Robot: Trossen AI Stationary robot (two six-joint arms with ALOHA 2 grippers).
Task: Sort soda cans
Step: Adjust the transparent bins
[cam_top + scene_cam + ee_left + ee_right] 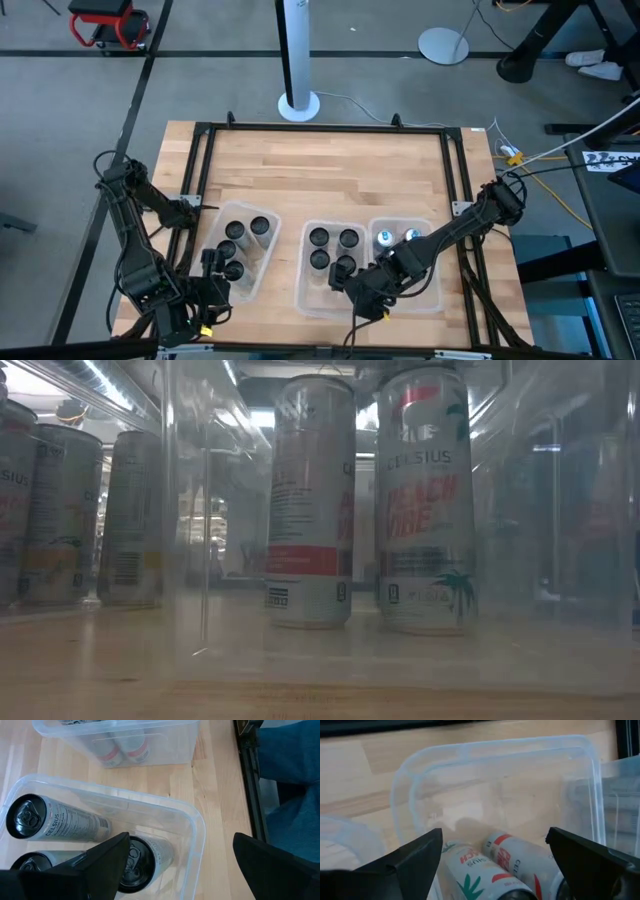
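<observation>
The left gripper (177, 865) hangs over the near end of the left bin (197, 827), and its two dark fingers (100, 865) are spread wide apart with nothing between them. One black-topped can (137, 862) stands just beside the inner edge of one finger, partly under its tip. A second black-topped can (55, 818) with "CELSIUS" on its side stands a little past that same finger. A third can top (30, 861) peeks out beside that finger's outer edge. Bare wood of the table (220, 795) shows in the gap between the fingers, outside the bin wall. Farther on, past the fingertips, is the middle bin (150, 747) with more cans inside.

The right gripper (492, 860) hangs over the near part of the middle bin (495, 750). Its fingers (415, 857) are also spread wide and hold nothing. Two white cans (512, 857) with red and green print sit right between the fingers. Past the fingertips, the near part of that bin is bare.

From above, three clear bins sit in a row on the table (330, 170). The left bin (262, 262) holds four dark-topped cans (238, 236). The middle bin (303, 290) holds four dark-topped cans (319, 238) too. The right bin (432, 295) holds two silver-topped cans (384, 238) at its far end, beside the right arm.

From the table's level, white cans (425, 500) with "PEACH VIBE" print stand upright behind a clear wall.
</observation>
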